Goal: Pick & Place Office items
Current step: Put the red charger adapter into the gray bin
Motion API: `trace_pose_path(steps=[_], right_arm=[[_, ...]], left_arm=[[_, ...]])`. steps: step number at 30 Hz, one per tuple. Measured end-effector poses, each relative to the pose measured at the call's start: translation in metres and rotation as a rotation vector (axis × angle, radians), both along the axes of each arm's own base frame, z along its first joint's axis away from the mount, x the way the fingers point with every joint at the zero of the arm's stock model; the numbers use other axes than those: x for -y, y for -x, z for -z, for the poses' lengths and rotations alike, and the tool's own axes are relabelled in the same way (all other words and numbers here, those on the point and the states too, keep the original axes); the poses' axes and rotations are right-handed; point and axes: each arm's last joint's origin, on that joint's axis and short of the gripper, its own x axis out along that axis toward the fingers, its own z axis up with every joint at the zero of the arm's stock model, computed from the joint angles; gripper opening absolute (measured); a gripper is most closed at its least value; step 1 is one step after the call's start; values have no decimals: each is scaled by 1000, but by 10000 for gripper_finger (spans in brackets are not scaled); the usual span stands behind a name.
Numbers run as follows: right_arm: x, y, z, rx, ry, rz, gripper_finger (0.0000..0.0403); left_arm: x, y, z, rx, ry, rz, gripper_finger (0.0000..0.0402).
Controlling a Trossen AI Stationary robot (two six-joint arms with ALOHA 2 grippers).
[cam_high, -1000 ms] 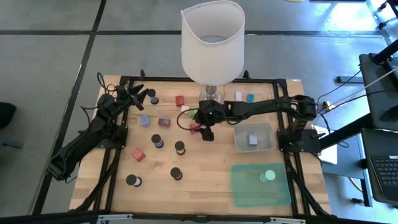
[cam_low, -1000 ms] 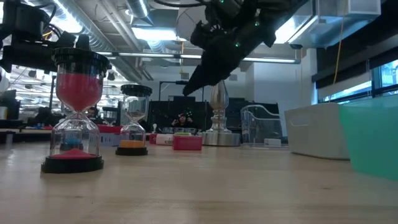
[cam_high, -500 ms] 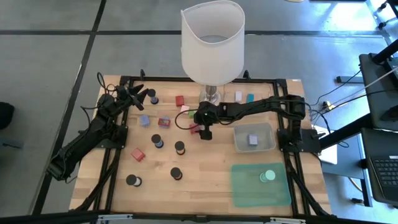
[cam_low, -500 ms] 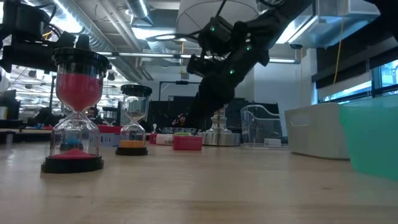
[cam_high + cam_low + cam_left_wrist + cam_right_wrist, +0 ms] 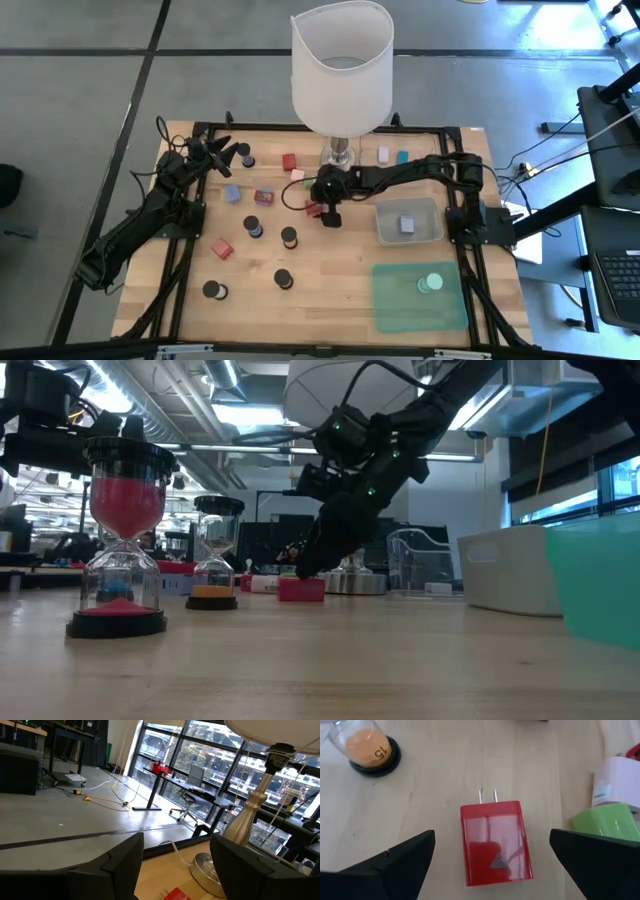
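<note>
A red plug-in charger block [image 5: 495, 842] lies flat on the wooden table [image 5: 330, 260], prongs pointing away from the camera; it also shows as the red charger block [image 5: 313, 209] near the lamp's foot. My right gripper [image 5: 492, 851] hovers just above it, open, slanting down, one finger on either side of the block and touching nothing. The low view shows my right gripper [image 5: 308, 568] close over the block [image 5: 301, 590]. My left gripper [image 5: 224, 151] waits open at the far left, with nothing between its fingers.
Right beside the red block lie a pink block [image 5: 615, 782] and a green block [image 5: 605, 820]. Several black-capped sand timers [image 5: 254, 225] and small blocks stand about. The white-shaded lamp [image 5: 342, 70] stands behind, a grey tray [image 5: 385, 232] and a green mat [image 5: 395, 300] at the right.
My right gripper has come down from well above the table to just over the red charger block. The block and the other items have not moved.
</note>
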Motion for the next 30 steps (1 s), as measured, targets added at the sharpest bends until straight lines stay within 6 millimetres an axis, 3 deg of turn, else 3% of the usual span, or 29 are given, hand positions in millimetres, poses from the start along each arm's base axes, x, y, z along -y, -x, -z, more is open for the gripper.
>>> trace_pose_path(steps=[4, 13, 19, 30], right_arm=[[1, -1, -1, 22, -84, -17, 398], [2, -3, 23, -36, -109, 26, 398], [1, -4, 23, -28, -139, 61, 398], [-11, -5, 24, -38, -43, 14, 385]], left_arm=[[0, 0, 0, 0, 0, 0, 226], [0, 0, 0, -1, 0, -1, 226], [0, 0, 0, 0, 1, 0, 226], [0, 0, 0, 0, 1, 0, 226]])
